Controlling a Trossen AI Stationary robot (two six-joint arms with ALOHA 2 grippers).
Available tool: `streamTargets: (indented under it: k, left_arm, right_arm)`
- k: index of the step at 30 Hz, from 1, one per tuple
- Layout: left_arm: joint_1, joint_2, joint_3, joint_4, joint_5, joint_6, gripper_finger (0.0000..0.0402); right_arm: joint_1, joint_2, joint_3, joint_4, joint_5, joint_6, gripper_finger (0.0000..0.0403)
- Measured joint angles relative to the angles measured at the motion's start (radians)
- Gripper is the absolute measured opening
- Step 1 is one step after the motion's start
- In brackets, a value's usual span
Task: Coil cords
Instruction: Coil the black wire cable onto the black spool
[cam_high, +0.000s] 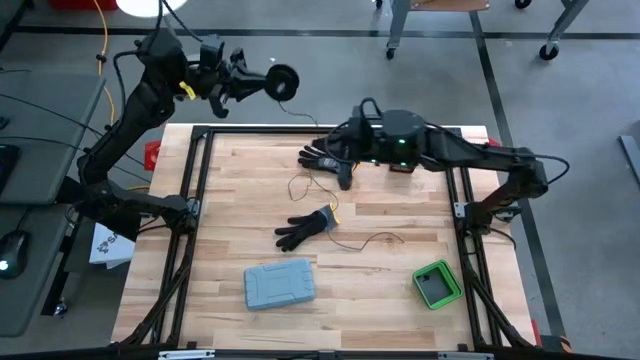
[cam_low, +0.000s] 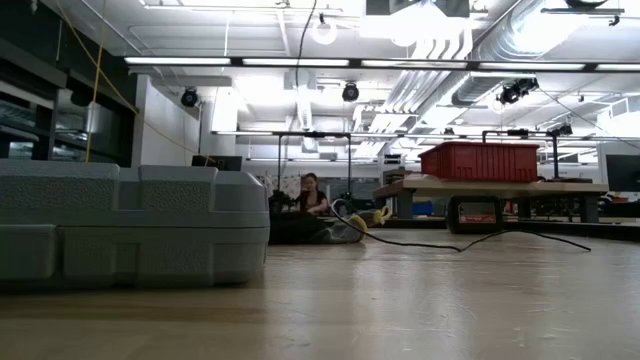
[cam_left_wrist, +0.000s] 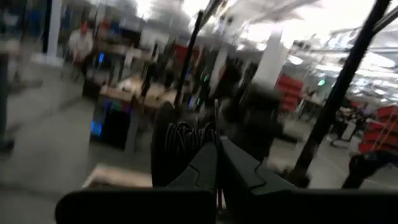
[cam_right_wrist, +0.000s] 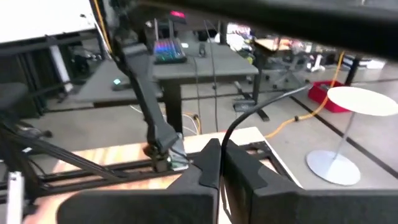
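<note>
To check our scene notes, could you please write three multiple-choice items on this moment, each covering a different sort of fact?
1. Where does the grey case lie in the high view?
A. on the table, left of the green box
B. on the floor
C. on top of a glove

2. How many black gloves lie on the table?
A. none
B. two
C. four

3. What is the left gripper doing?
A. hanging open over the case
B. shut on the coil, raised beyond the table's far edge
C. pressing on the green box

Answers:
1. A: the grey case sits on the table, with the green box to its right.
2. B: one glove lies mid-table and the other farther back.
3. B: the left gripper holds the coil off the table.
</note>
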Motion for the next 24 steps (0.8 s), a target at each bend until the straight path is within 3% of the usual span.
streamTargets:
  k: [5,11,16,24]
  left_arm:
    - [0.003,-0.019,0.0,-0.186,0.005,0.003,0.0]
    - [-0.07,0.005,0.0,-0.32,0.143,-0.082,0.0]
    - [-0.17,0.05,0.0,-0.329,0.233,-0.147,0.0]
    - [-0.313,0.157,0.0,-0.305,0.225,-0.165,0.0]
  right_arm:
    - [0.032,-0.054,0.0,-0.01,0.0,0.0,0.0001]
    - [0.035,-0.068,0.0,-0.005,-0.041,-0.021,0.0]
    - [0.034,-0.065,0.0,0.006,-0.128,-0.019,0.0]
    - [0.041,-0.06,0.0,0.109,-0.232,0.004,0.0]
